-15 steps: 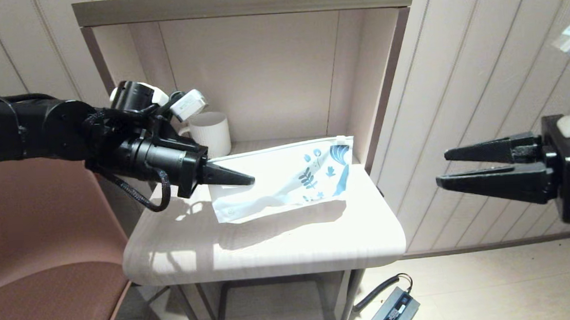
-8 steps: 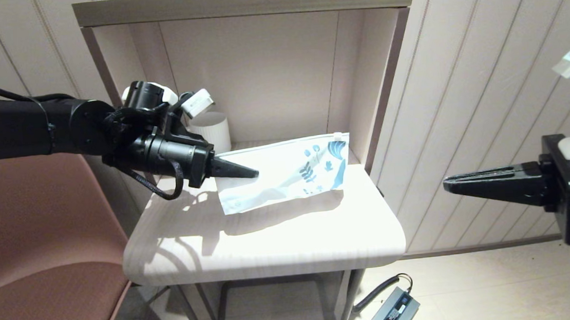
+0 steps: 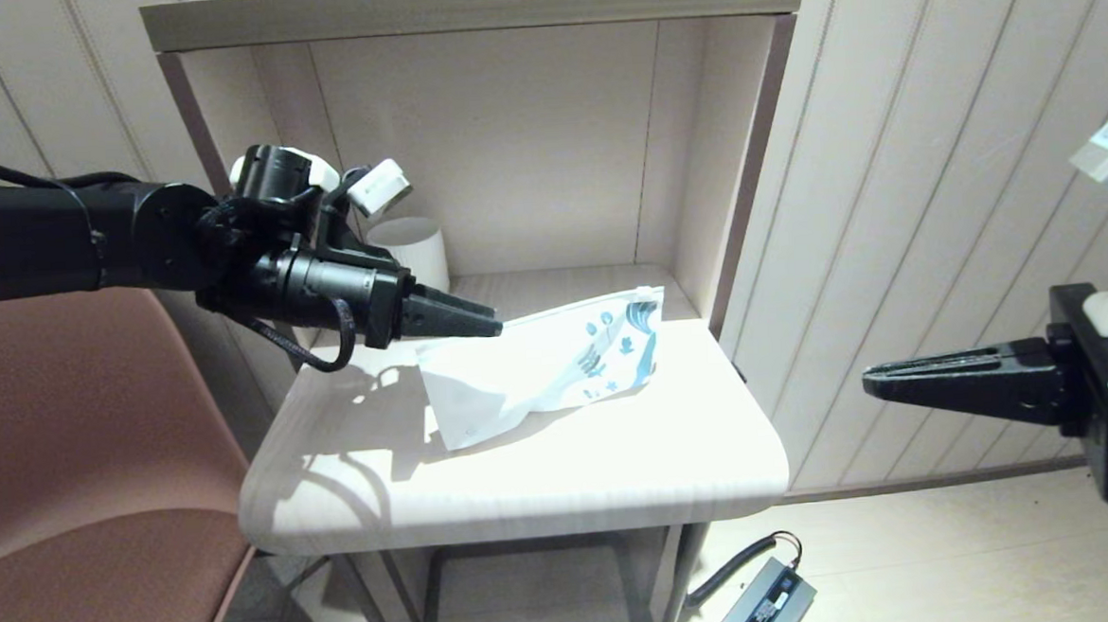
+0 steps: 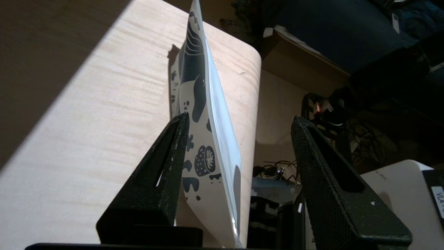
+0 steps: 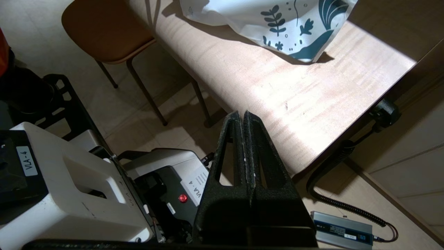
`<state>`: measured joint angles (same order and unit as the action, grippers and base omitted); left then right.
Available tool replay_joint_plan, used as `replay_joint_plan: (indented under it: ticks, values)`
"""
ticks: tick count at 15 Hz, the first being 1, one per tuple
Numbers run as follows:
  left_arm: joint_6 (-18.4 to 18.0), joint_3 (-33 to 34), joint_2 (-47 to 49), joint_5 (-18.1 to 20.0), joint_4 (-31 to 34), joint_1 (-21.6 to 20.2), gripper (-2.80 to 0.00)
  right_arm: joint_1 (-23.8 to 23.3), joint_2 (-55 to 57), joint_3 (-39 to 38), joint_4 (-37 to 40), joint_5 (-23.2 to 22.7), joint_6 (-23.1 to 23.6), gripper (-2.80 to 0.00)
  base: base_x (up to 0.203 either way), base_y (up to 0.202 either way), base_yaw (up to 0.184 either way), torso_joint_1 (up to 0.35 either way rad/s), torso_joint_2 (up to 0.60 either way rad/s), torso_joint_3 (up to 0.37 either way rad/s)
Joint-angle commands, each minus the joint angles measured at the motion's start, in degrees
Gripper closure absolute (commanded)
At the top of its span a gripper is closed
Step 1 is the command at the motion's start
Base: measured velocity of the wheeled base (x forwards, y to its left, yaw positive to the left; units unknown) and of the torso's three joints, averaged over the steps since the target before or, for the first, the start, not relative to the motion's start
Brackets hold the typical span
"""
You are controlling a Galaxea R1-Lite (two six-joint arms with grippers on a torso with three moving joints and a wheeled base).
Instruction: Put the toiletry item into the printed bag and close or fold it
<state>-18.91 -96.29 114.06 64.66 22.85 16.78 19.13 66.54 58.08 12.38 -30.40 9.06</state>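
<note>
The printed bag (image 3: 557, 363) lies crumpled on the small table (image 3: 525, 483), its left end raised and its leaf print toward the right. My left gripper (image 3: 496, 325) is at that raised end and stands open. In the left wrist view the printed bag (image 4: 197, 139) stands on edge between the parted fingers of the left gripper (image 4: 239, 119), resting against one finger (image 4: 163, 166) and clear of the other. My right gripper (image 3: 869, 377) hangs shut and empty in the air to the right of the table, away from the bag (image 5: 277, 21). The toiletry item is out of view.
A white ribbed mug (image 3: 413, 247) stands behind my left wrist inside the shelf alcove. The alcove's side wall (image 3: 735, 150) rises just right of the bag. A brown chair (image 3: 69, 469) is at the left. A power brick (image 3: 764, 603) with cable lies on the floor.
My left gripper, shut on the bag's left edge before, shifted that end and has now opened; the bag has crumpled. My right gripper closed and sank slightly.
</note>
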Motion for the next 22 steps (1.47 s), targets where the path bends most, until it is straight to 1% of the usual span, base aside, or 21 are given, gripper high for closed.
replay_joint_plan:
  ticks: [1,4,5,7,8,9,12,13,14,15,16,18,19,20,22]
  values:
    - [0.3,-2.8,-0.2,0.4,0.2,-3.1,-2.80,0.0,0.1,-1.0,-1.0,-0.4,0.0,0.00,0.000,0.000,0.000,0.000,0.00,0.000]
    - [4.3,-8.6,-1.1,0.4,0.2,-8.0,-2.80,0.0,0.3,-2.9,-3.9,-0.5,-0.1,0.00,0.000,0.000,0.000,0.000,0.00,0.000]
    - [4.9,-9.2,-2.3,0.4,0.2,-9.0,-2.80,0.0,0.3,-2.8,-3.9,-0.5,-0.1,0.00,0.000,0.000,0.000,0.000,0.00,0.000]
    - [5.3,-7.3,-6.2,0.8,0.5,-10.0,-2.80,0.1,0.1,-2.8,-4.0,-0.5,-0.1,0.00,0.000,0.000,0.000,0.000,0.00,0.000]
    - [5.2,-3.8,-8.4,0.9,0.5,-10.0,-2.80,0.1,0.0,-3.0,-4.0,-0.4,-0.2,0.00,0.000,0.000,0.000,0.000,0.00,0.000]
    - [5.0,1.6,-12.1,1.0,0.4,-10.1,0.00,0.0,-0.3,-3.5,-4.3,-0.4,-0.3,0.00,0.000,0.000,0.000,0.000,0.00,0.000]
    - [2.9,22.0,-26.1,1.5,-0.7,-10.0,0.00,0.4,-1.9,-4.5,-4.4,-0.4,-0.8,0.00,0.000,0.000,0.000,0.000,0.00,0.000]
    - [2.2,28.1,-32.4,1.2,-1.0,-9.9,0.00,0.4,-3.1,-4.9,-4.4,-0.2,-1.2,0.00,0.000,0.000,0.000,0.000,0.00,0.000]
    - [2.0,32.4,-38.4,-0.1,-1.1,-10.0,0.00,0.1,-4.9,-5.3,-4.4,0.2,-2.7,0.00,0.000,0.000,0.000,0.000,0.00,0.000]
    - [2.5,35.5,-44.4,-3.2,-1.2,-10.8,0.00,-1.0,-7.2,-5.5,-4.3,1.5,-5.2,0.00,0.000,0.000,0.000,0.000,0.00,0.000]
    - [4.2,37.9,-50.4,-8.3,-1.4,-12.1,0.00,-3.0,-10.0,-6.2,-4.1,5.0,-7.4,0.00,0.000,0.000,0.000,0.000,0.00,0.000]
    - [8.8,41.7,-60.7,-22.0,-1.7,-14.5,0.00,-5.7,-16.5,-11.9,-4.1,15.5,-8.8,0.00,0.000,0.000,0.000,0.000,0.00,0.000]
    - [10.3,44.9,-65.8,-27.9,-2.1,-15.5,0.00,-6.3,-20.8,-16.5,-4.2,20.6,-9.0,0.00,0.000,0.000,0.000,0.000,0.00,0.000]
    - [11.2,49.0,-70.3,-31.0,-2.9,-16.1,0.00,-6.5,-25.4,-21.1,-4.2,24.7,-9.0,0.00,0.000,0.000,0.000,0.000,0.00,0.000]
    - [12.1,58.7,-79.1,-34.5,-5.1,-16.7,0.00,-7.6,-34.9,-30.4,-3.8,32.2,-8.9,0.00,0.000,0.000,0.000,0.000,0.00,0.000]
